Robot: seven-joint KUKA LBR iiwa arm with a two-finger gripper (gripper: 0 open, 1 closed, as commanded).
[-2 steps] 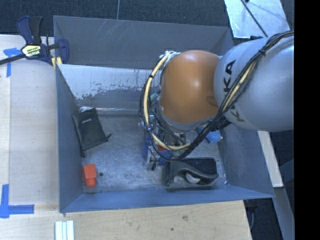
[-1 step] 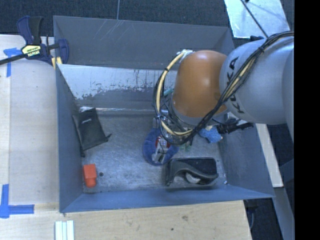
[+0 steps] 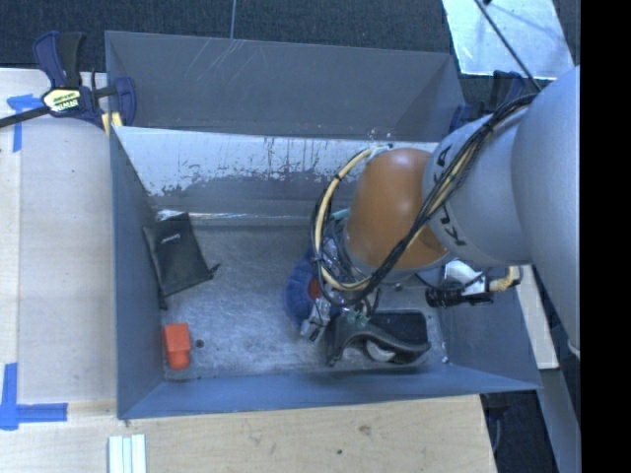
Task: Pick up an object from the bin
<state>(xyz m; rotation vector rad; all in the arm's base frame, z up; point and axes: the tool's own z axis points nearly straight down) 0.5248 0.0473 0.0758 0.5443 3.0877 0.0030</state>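
- The arm (image 3: 513, 195) reaches in over the right edge of the bin (image 3: 286, 82). Its orange-covered wrist (image 3: 389, 215) is bent downward, with yellow and black cables (image 3: 330, 215) looped round it.
- The gripper (image 3: 330, 335) is low over the bin floor near the front edge, right of the middle. I cannot tell whether its fingers are wide or narrow.
- Just beside it toward the left edge lies a crumpled blue thing (image 3: 299, 289). A black shoe-like thing (image 3: 399, 335) lies just beside it toward the front right corner.
- A dark flat pouch (image 3: 177, 254) lies near the left edge, and an orange block (image 3: 176, 345) sits by the front left corner.
- The grey far wall is scratched.
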